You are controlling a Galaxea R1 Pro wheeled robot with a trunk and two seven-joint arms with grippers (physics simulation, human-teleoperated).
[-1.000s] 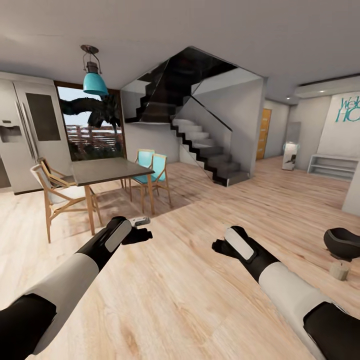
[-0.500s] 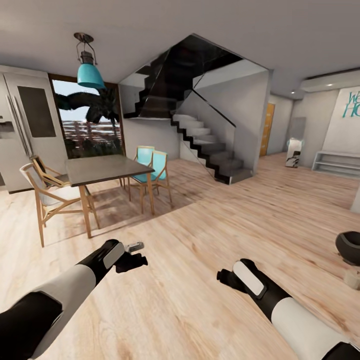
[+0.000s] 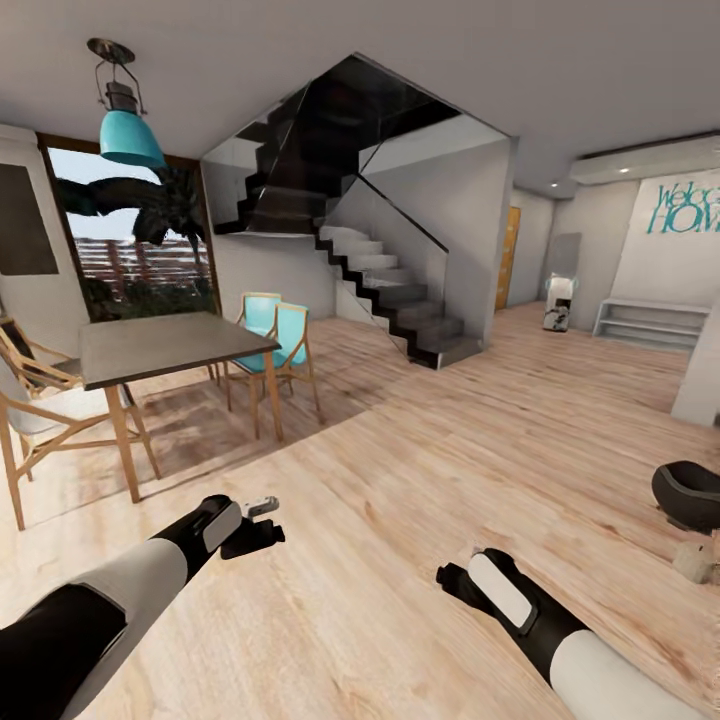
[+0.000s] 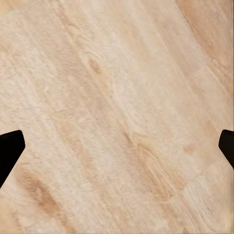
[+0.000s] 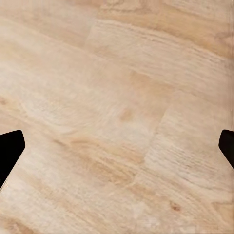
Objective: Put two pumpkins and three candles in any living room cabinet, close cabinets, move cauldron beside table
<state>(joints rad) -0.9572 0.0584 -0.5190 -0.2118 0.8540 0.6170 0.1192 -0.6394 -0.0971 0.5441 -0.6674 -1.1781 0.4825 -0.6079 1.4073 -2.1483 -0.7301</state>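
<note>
Teal lettering on the far wall (image 3: 686, 208) read "Welc… Hom…" — cut off by the frame edge. The black cauldron (image 3: 688, 492) sat on the wood floor (image 3: 400, 520) at far right, a beige candle (image 3: 694, 560) just beside it. The left gripper (image 4: 117, 146) and right gripper (image 5: 117, 146) both hung released over bare floor — empty, fingertips wide apart.

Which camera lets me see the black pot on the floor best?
The head view. The cauldron sits on the wooden floor at that picture's right edge, partly cut off, with a candle just in front of it. Both wrist views look down at bare floorboards between open fingertips.
</note>
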